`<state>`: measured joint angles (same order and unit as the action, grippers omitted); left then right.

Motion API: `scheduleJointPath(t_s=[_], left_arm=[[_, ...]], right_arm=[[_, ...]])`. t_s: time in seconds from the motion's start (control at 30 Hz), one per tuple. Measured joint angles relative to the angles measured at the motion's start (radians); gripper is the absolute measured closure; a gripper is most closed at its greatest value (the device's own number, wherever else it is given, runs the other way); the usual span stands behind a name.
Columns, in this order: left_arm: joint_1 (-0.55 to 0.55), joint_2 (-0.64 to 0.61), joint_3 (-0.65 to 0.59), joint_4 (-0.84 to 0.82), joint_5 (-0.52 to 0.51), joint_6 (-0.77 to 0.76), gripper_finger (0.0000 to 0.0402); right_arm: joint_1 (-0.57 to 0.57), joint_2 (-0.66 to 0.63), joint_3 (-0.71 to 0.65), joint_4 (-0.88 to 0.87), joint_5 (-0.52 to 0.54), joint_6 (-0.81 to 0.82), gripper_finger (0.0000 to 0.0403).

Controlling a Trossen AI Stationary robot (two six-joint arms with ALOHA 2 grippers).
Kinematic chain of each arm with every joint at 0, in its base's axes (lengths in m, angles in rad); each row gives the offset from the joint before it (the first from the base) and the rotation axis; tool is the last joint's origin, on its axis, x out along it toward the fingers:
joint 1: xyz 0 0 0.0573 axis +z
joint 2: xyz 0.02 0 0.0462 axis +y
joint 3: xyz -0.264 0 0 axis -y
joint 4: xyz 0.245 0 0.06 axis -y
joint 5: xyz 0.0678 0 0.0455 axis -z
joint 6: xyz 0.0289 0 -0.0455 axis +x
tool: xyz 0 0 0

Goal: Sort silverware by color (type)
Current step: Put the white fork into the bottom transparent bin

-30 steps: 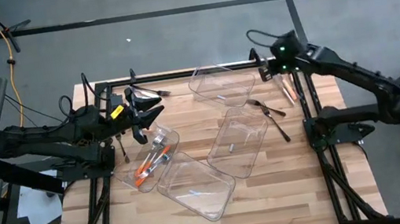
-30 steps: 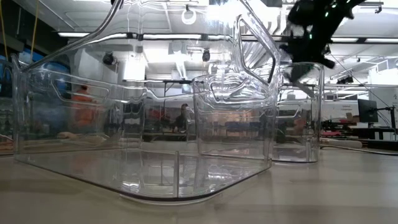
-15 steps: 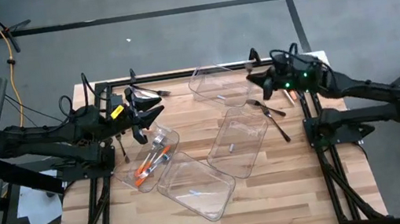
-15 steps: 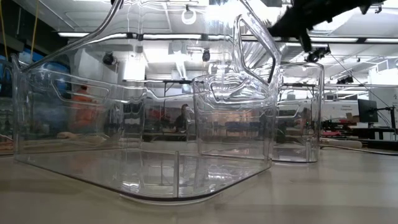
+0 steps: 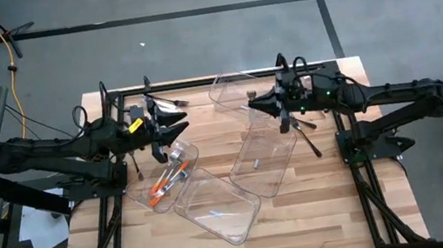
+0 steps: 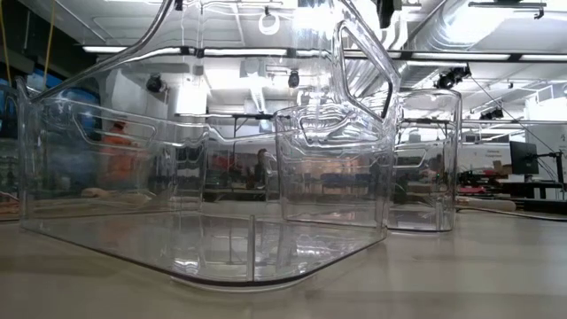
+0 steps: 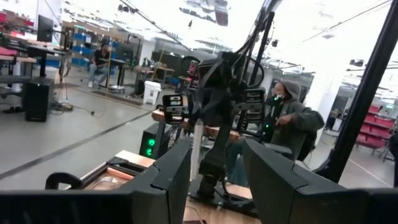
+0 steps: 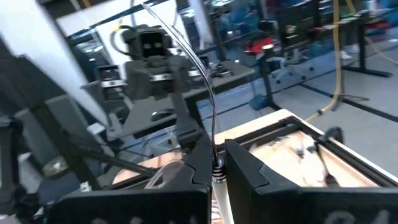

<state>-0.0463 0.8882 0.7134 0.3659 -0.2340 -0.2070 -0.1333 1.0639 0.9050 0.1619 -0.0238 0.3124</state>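
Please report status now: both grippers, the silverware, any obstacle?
Right gripper shut on a white-handled utensil, over the far bin. Left gripper open, waiting above bare table, behind the bin of orange-handled silverware. Black forks loose on table. No obstacle seen.

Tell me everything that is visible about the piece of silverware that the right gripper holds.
The right gripper is shut on a white-handled utensil. In the right wrist view, its pale handle and a shiny metal neck show between the closed jaws, pointing forward. The head cannot be made out clearly. In the high view, the gripper hangs above the table, over the far clear bin. Only the jaws touch the utensil.
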Motion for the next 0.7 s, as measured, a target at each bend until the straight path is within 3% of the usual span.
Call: scheduleJointPath(t_s=[0.7], left_arm=[[0.000, -0.003, 0.000, -0.002, 0.000, 0.001, 0.0266]], right_arm=[[0.005, 0.005, 0.006, 0.001, -0.025, 0.004, 0.0397]])
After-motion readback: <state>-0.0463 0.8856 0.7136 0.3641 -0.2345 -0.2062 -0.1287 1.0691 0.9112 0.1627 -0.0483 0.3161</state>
